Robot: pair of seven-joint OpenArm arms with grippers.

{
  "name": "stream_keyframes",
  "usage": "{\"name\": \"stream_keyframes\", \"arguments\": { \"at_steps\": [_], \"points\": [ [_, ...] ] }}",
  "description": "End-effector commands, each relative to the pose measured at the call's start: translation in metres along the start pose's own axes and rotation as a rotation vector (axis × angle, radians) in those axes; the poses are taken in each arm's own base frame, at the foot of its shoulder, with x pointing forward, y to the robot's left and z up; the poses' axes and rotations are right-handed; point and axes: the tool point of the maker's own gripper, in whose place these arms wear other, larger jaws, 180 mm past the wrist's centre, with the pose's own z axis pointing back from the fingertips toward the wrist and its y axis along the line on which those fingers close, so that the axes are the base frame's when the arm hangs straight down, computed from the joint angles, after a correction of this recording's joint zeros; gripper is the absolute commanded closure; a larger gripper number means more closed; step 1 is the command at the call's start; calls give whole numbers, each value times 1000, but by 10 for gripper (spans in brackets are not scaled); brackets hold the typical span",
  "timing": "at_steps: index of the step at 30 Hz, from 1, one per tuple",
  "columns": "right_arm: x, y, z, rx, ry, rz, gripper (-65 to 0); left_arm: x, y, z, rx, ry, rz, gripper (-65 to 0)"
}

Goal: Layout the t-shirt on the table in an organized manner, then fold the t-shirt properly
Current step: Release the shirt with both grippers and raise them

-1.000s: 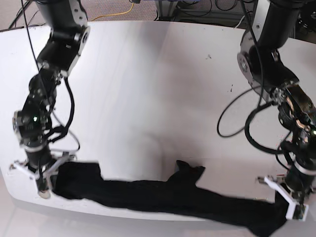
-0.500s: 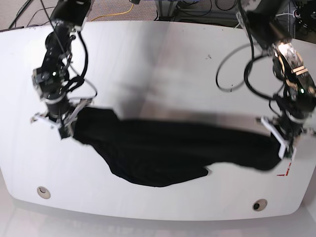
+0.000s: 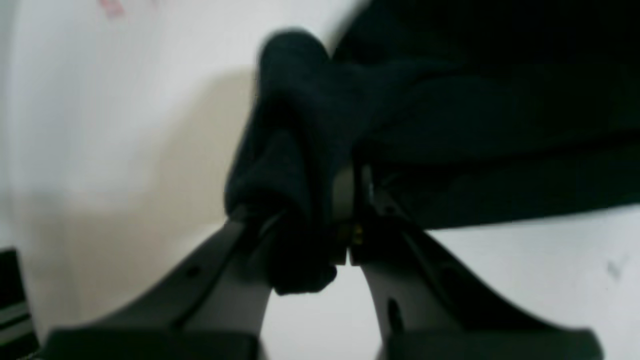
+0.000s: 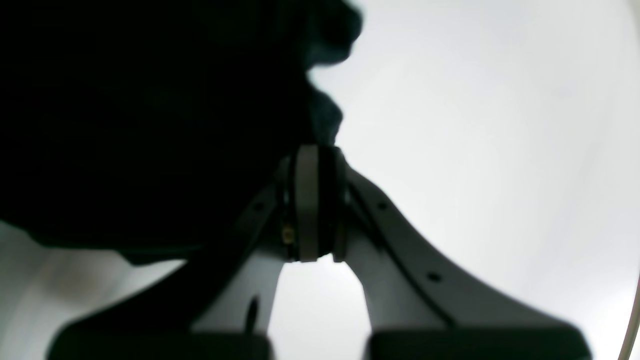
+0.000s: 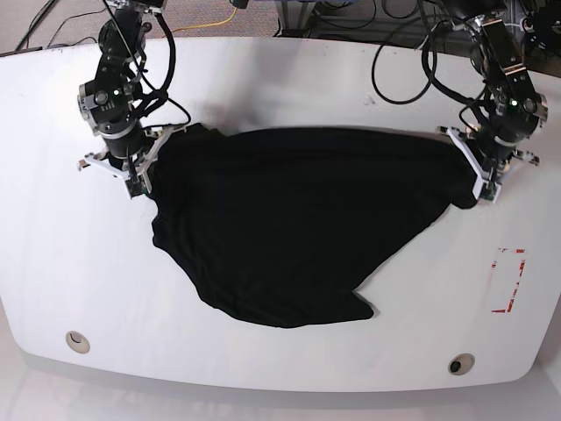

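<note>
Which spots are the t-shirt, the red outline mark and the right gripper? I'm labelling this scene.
T-shirt [image 5: 272,228]: base view, middle of the spread black cloth.
Red outline mark [image 5: 521,281]: base view, its right-hand line.
Right gripper [image 4: 320,205]: right wrist view, between its fingertips.

black robot arms [image 5: 504,83] dotted with pale round spots, looping black cables [image 5: 379,88], pale angular pieces [image 5: 469,149] near the ends
</note>
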Motion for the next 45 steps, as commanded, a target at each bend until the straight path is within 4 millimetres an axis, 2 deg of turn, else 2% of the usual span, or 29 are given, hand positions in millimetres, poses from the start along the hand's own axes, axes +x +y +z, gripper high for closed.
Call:
{"name": "stream_keyframes", "arguments": {
  "at_steps": [1, 4, 6, 8, 13, 17, 22, 24, 27, 29, 31, 35, 38, 42, 45],
  "points": [
    [9, -8, 4, -27, -35, 10, 0, 7, 4, 5, 13, -33, -9, -21],
    [4, -8, 5, -27, -23, 17, 0, 0, 3, 5, 11, -14, -12, -101],
    [1, -8, 6, -26, -15, 20, 0, -10, 2, 5, 10, 19, -16, -194],
    [-1, -9, 6, -28, -9, 25, 0, -19, 2, 6, 10, 65, -17, -322],
    [-7, -12, 7, -25, 11, 58, 0, -30, 5, 7, 16, 120, -21, -499],
    [-11, -12, 8, -26, 21, 57, 0, -43, 16, 12, 43, 151, -13, -511],
    [-26, -8, 7, -13, 57, 52, -3, -50, 26, 15, 65, 173, 0, -513],
    [-31, -6, 6, -8, 72, 48, -29, -51, 32, 17, 78, 186, -11, -514],
    [-41, -4, 6, 1, 97, 40, -124, -51, 36, 18, 88, 190, -19, -515],
    [-45, -2, 5, 3, 106, 32, -262, -51, 41, 20, 98, 192, -31, -515],
    [-46, -2, 4, -3, 108, 17, -369, -49, 45, 21, 104, 190, -40, -517],
    [-44, 1, 2, -13, 98, -29, -542, -44, 46, 20, 104, 176, -45, -517],
    [-40, 0, 1, -16, 87, -29, -580, -30, 50, 19, 113, 144, -42, -517],
    [-14, -6, -1, -30, 14, -29, -583, -13, 48, 16, 109, 106, -50, -517],
    [-1, -9, -2, -32, -24, -28, -583, -11, 44, 14, 98, 100, -57, -517]
  ]
}}
